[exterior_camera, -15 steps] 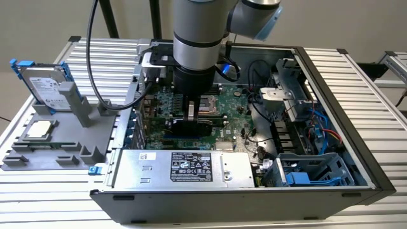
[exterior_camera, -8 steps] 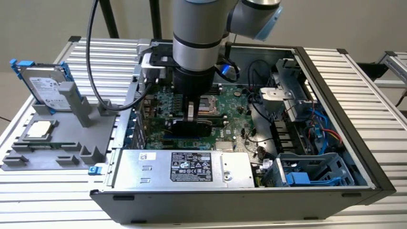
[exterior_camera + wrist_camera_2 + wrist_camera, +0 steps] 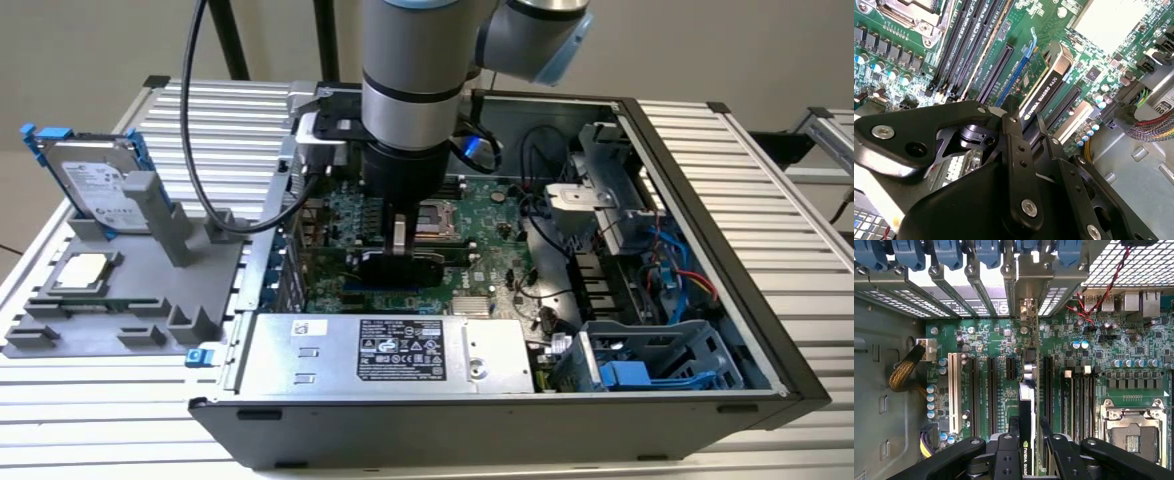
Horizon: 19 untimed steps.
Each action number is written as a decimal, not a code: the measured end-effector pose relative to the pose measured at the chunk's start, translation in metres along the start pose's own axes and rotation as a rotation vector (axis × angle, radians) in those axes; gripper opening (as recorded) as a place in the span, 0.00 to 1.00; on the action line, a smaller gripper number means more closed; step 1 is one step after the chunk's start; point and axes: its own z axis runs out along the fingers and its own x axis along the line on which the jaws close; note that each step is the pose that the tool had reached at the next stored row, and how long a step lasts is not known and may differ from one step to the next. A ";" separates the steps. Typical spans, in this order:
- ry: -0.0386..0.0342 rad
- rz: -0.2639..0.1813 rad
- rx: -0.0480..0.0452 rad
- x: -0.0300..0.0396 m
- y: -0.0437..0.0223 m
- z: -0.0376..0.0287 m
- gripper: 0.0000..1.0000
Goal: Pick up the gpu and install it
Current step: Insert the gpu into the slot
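Note:
My gripper (image 3: 400, 248) is down inside the open computer case (image 3: 694, 290), shut on the gpu (image 3: 400, 272). The gpu is a card with a black cooler, held on edge above the green motherboard (image 3: 501, 250). In both wrist views the gpu (image 3: 1026, 395) (image 3: 1046, 82) stands edge-on between the two black fingers (image 3: 1012, 426), along the long expansion slots (image 3: 991, 390). Its silver end bracket (image 3: 1027, 307) lines up with the rear slot openings. I cannot tell whether its lower edge sits in a slot. My gripper (image 3: 1027, 429) (image 3: 1026, 117) grips the card's top edge.
A silver hard drive with blue rails (image 3: 96, 180) and a small square CPU chip (image 3: 83, 270) rest on the grey fixture at the exterior view's left. Inside the case are the power supply (image 3: 387, 350), the CPU socket (image 3: 1134, 432), a drive cage (image 3: 654, 365) and cables (image 3: 667, 270).

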 end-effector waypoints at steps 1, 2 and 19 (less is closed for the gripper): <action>0.0000 0.000 0.0000 0.0000 0.0001 0.0001 0.00; -0.0002 0.000 0.0001 0.0000 0.0002 0.0003 0.00; 0.0001 -0.001 -0.0003 0.0002 0.0012 0.0064 0.00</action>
